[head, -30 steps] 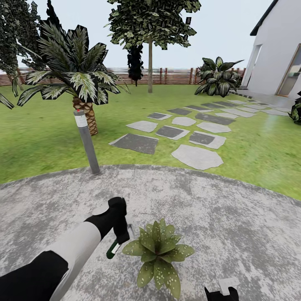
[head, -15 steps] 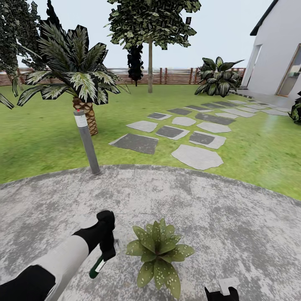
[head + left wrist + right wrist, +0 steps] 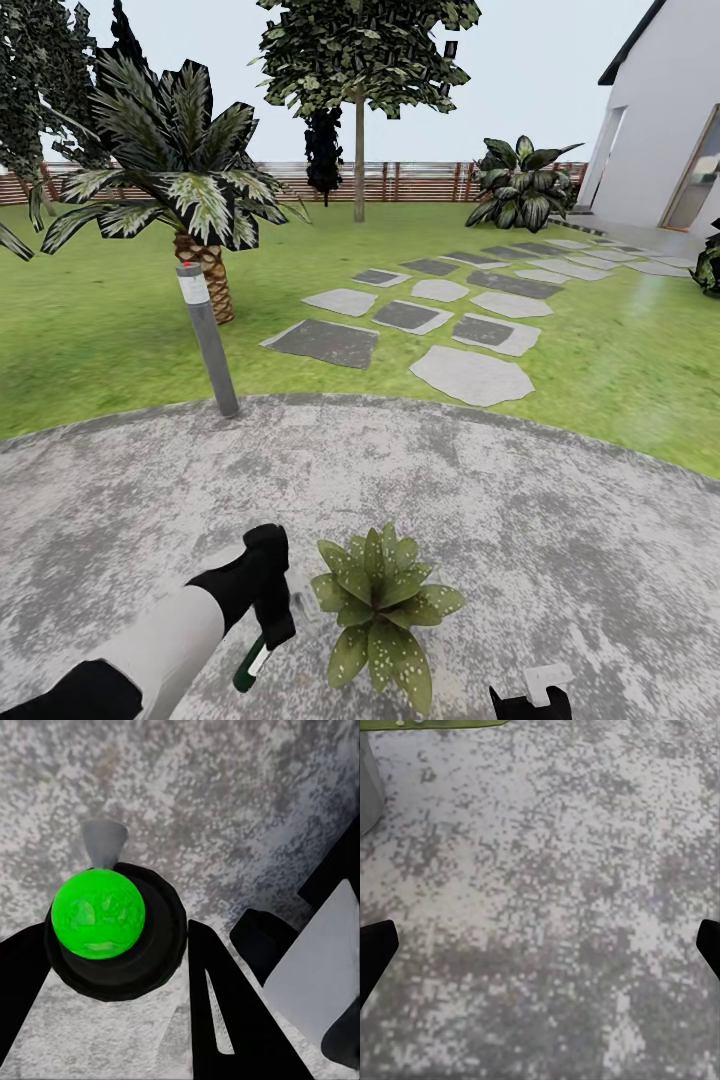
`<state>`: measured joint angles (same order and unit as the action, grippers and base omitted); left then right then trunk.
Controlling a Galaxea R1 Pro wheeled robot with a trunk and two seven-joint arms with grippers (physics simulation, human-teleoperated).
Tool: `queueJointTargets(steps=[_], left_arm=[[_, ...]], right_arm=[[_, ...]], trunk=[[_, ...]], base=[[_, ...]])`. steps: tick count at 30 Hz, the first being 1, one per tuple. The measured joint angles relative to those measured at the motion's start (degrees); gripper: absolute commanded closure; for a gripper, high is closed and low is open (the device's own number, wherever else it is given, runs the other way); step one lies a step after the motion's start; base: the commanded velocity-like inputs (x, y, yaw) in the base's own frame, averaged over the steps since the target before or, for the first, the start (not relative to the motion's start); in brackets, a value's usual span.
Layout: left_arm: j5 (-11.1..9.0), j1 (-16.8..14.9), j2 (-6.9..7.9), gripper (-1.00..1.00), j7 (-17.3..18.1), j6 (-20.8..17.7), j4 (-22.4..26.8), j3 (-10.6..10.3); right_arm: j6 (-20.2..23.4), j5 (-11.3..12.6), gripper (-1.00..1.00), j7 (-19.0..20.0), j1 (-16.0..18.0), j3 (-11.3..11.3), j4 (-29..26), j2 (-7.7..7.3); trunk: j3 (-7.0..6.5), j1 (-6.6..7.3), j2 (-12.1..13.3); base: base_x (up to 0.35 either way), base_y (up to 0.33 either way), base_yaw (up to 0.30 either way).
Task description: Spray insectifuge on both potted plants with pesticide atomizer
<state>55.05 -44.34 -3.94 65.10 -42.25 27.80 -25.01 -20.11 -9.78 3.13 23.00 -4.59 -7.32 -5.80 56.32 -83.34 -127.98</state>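
My left gripper [image 3: 270,622] is shut on the pesticide atomizer [image 3: 250,664], a dark green bottle with a white band, held tilted just left of a potted plant [image 3: 380,610] on the stone patio. In the left wrist view the bottle's bright green end [image 3: 97,913] sits between the black fingers [image 3: 217,1012]. Pale specks dot the plant's near leaves. My right gripper [image 3: 530,700] is open, low over bare patio to the plant's right, with its fingertips [image 3: 375,952] far apart. The second potted plant is out of view.
A tall grey bollard lamp [image 3: 208,340] stands at the patio's far edge, with a palm [image 3: 180,190] behind it. Stepping stones [image 3: 470,375] cross the lawn toward a white house [image 3: 660,120]. A brown fence [image 3: 400,182] closes the back. A grey pot wall [image 3: 367,787] shows in the right wrist view.
My left arm, with the atomizer in its grip, drew back and left away from the plant, then swung right again and lower beside it. The right gripper stayed still.
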Motion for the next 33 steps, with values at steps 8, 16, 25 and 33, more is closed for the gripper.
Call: queueJointTargets(steps=[8, 16, 25, 33], left_arm=[[-0.3, 0.1, -0.40, 1.00, 0.6, -0.1, 0.5, 0.8], [-4.2, 0.1, -0.15, 1.00, 0.9, 0.0, 0.5, 0.9], [-7.2, 1.1, 0.36, 1.00, 0.6, 6.3, -0.2, 0.3], [-6.5, 1.1, -0.09, 1.00, 0.4, 5.0, 0.5, -0.1]], right_arm=[[0.0, 0.0, -1.00, 0.0, 0.0, 0.0, 0.0, 0.00], [0.0, 0.0, -1.00, 0.0, 0.0, 0.0, 0.0, 0.00], [0.0, 0.0, -1.00, 0.0, 0.0, 0.0, 0.0, 0.00], [0.0, 0.0, -1.00, 0.0, 0.0, 0.0, 0.0, 0.00]], trunk=[[0.00, 0.00, 0.0], [0.00, 0.00, 0.0], [0.00, 0.00, 0.0], [0.00, 0.00, 0.0]], base=[[0.000, 0.000, 0.000], [0.000, 0.000, 0.000], [0.000, 0.000, 0.000], [0.000, 0.000, 0.000]])
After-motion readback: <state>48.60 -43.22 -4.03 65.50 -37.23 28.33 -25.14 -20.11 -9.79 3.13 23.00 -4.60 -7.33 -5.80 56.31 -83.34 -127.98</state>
